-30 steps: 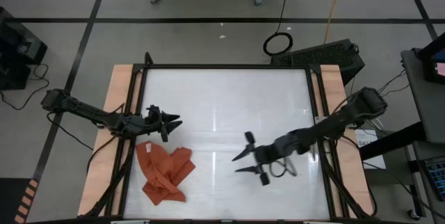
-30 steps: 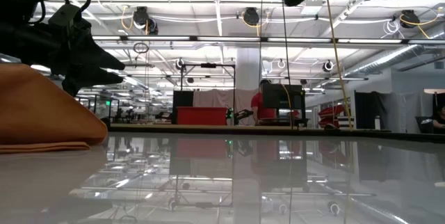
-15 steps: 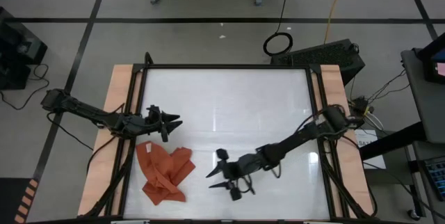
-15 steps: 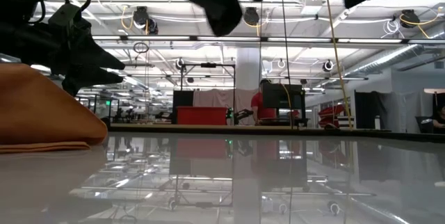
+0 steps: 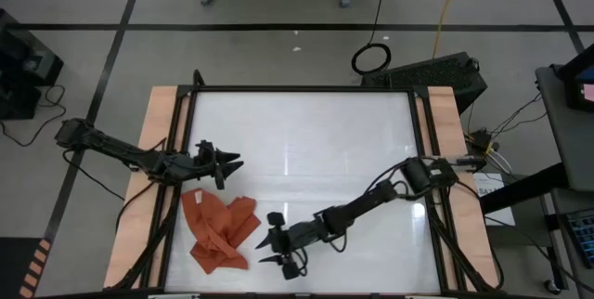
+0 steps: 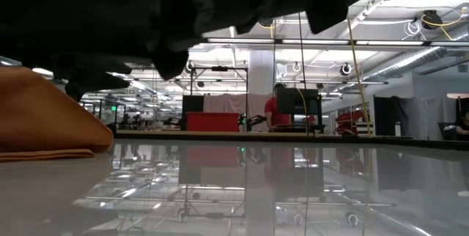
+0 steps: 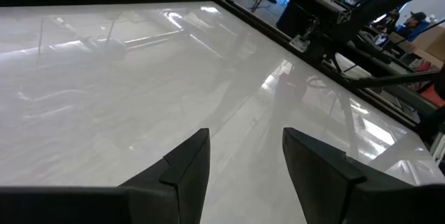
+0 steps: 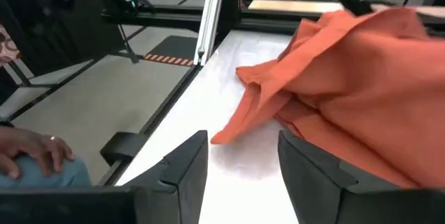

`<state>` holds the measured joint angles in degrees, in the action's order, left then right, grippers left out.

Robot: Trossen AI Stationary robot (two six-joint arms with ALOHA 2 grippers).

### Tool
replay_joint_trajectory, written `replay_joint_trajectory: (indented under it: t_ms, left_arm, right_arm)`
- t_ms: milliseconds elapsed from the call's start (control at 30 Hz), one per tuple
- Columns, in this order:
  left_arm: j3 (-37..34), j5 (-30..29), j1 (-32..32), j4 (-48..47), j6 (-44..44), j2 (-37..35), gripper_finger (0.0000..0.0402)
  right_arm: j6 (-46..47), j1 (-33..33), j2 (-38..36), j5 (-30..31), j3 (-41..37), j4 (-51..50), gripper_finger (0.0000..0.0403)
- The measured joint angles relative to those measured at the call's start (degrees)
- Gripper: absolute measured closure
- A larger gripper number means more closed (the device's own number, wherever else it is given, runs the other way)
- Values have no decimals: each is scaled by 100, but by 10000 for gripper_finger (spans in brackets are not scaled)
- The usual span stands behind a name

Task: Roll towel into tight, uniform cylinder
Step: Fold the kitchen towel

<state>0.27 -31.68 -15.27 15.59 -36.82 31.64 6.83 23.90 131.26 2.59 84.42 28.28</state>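
The rust-orange towel (image 5: 219, 229) lies crumpled in folds on the white table (image 5: 306, 141), near its near-left corner; it also shows in the low view (image 6: 44, 119) and the right wrist view (image 8: 348, 78). My right gripper (image 5: 262, 249) stands open just right of the towel, low over the table and pointing at it. In its wrist view (image 8: 240, 147), a loose towel corner (image 8: 224, 136) lies on the table just ahead of the fingers, untouched. My left gripper (image 5: 230, 160) waits open beyond the towel's far edge, with only bare table ahead of it (image 7: 243, 147).
A black frame (image 5: 186, 150) and wooden strips (image 5: 156, 150) run along the table's sides. The table's near edge (image 8: 174, 106) lies close beside the towel. A person's hand (image 8: 31, 153) shows off the table beyond that edge. Bare tabletop spreads across the middle and far side.
My right gripper has swept from the table's right-centre toward the left and near edges, sinking lower, and now stands just beside the towel; its fingers stay open. The towel and my left gripper have kept still.
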Motion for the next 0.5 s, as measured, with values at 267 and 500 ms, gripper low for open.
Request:
replay_joint_trajectory:
  t_ms: [267, 500]
  left_arm:
    - [0, 0, 0, -11, 0, 0, 215]
    - [-1, 0, 0, -30, 0, 0, 215]
  right_arm:
    - [4, -79, 417, -143, 529, -116, 237]
    - [5, -134, 562, -177, 773, 23, 237]
